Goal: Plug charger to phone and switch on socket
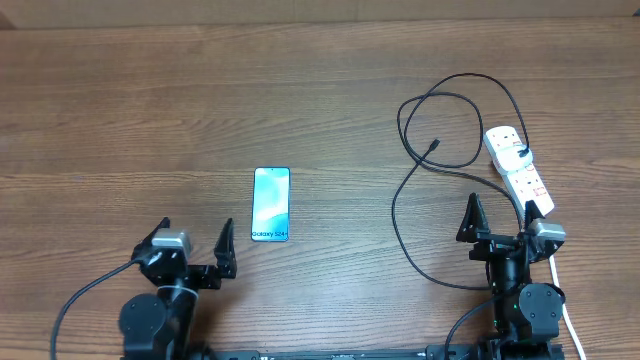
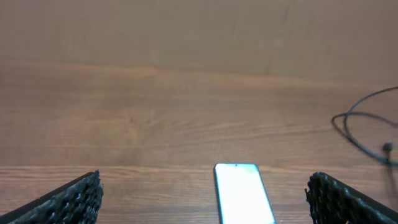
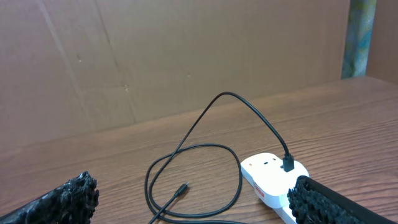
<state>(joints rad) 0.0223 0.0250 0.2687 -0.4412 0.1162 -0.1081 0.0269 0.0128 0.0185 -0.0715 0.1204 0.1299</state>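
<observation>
The phone (image 1: 271,204) lies flat on the table, screen up, just ahead and right of my left gripper (image 1: 192,240); it also shows in the left wrist view (image 2: 242,200) between the open fingers (image 2: 202,199). The white socket strip (image 1: 518,168) lies at the right, with the white charger plug (image 1: 521,153) in it. The charger cable (image 1: 400,215) loops over the table; its connector tip (image 1: 433,146) lies loose left of the strip. In the right wrist view the tip (image 3: 182,188), the plug (image 3: 288,163) and the strip (image 3: 267,174) lie ahead of my open right gripper (image 3: 193,208), which sits near the strip's end (image 1: 500,215).
The strip's thick white cord (image 1: 566,305) runs down past the right arm's base. A brown cardboard wall (image 3: 186,56) stands behind the table. The wooden tabletop (image 1: 150,110) is bare at the left and back.
</observation>
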